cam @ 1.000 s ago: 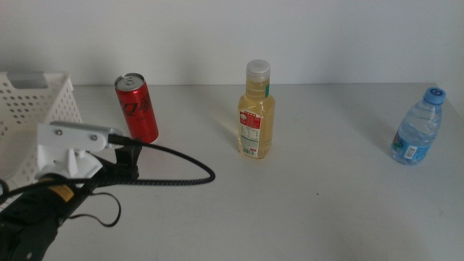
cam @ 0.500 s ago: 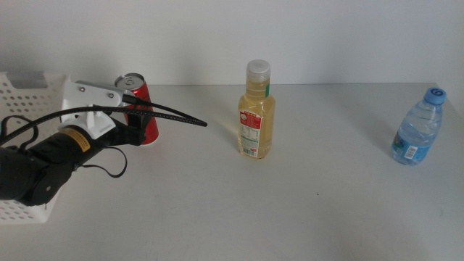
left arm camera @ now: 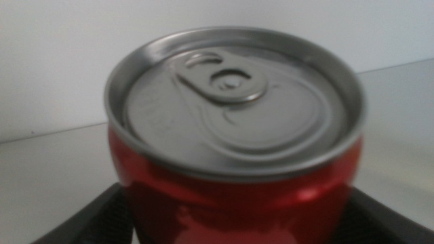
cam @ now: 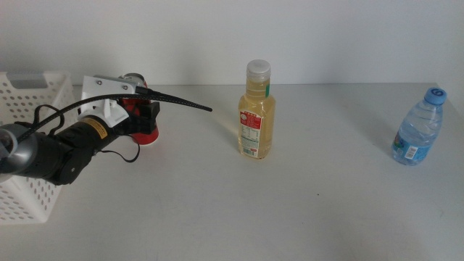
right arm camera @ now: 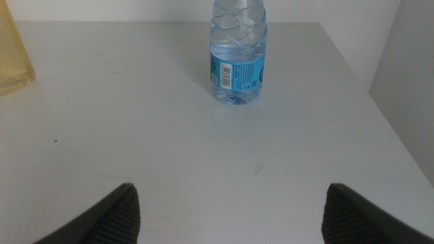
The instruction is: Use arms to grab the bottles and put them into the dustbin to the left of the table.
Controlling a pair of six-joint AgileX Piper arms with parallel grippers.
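Left gripper (cam: pixel 145 116) at the table's (cam: pixel 304 210) left, jaws spread either side of the upright red can (left arm camera: pixel 237 169); can sits between them, contact unclear. Dustbin (cam: pixel 29 101) just beside the arm. Right gripper (right arm camera: pixel 230 210) waits wide open, empty, water bottle (right arm camera: pixel 237 54) well ahead. Juice bottle (cam: pixel 256 110) stands mid-table.

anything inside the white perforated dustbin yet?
The white perforated plastic dustbin shows no bottle above its rim. The left gripper and arm cover part of it, and its floor is hidden, so the inside cannot be confirmed.
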